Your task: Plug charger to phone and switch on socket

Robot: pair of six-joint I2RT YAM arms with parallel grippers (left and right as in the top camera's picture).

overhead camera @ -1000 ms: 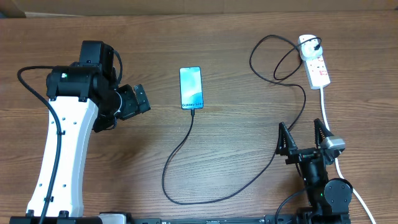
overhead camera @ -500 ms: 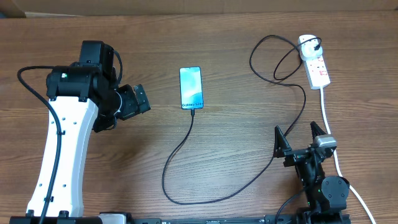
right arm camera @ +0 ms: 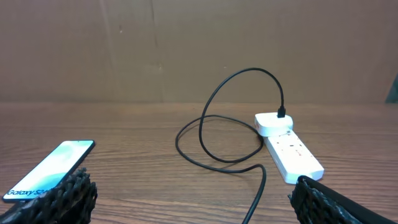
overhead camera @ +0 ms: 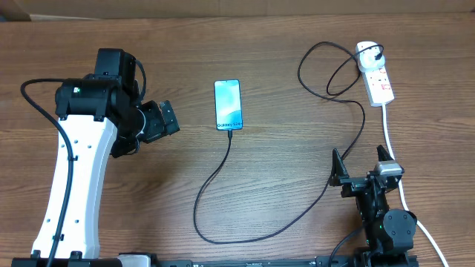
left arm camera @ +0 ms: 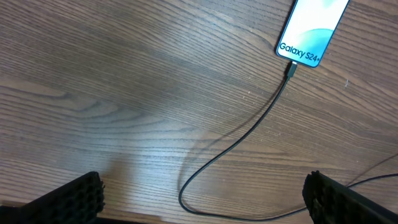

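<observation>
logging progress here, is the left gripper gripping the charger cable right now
No, the left gripper stands wide open and empty, while the charger lies on the table, touching neither finger.

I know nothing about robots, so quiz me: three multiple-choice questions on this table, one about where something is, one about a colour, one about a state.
1. Where is the phone?
A) in a gripper
B) flat on the table, between the arms
C) hanging off the edge

2. What colour is the charger cable?
A) white
B) black
C) red

3. How are the left gripper and right gripper?
A) both open and empty
B) both shut on the cable
C) one holding the phone

Answers:
1 B: it lies on bare wood, apart from both arms.
2 B: a thin black line runs from the phone to the power strip.
3 A: each pair of fingers stands apart with nothing between.
</observation>
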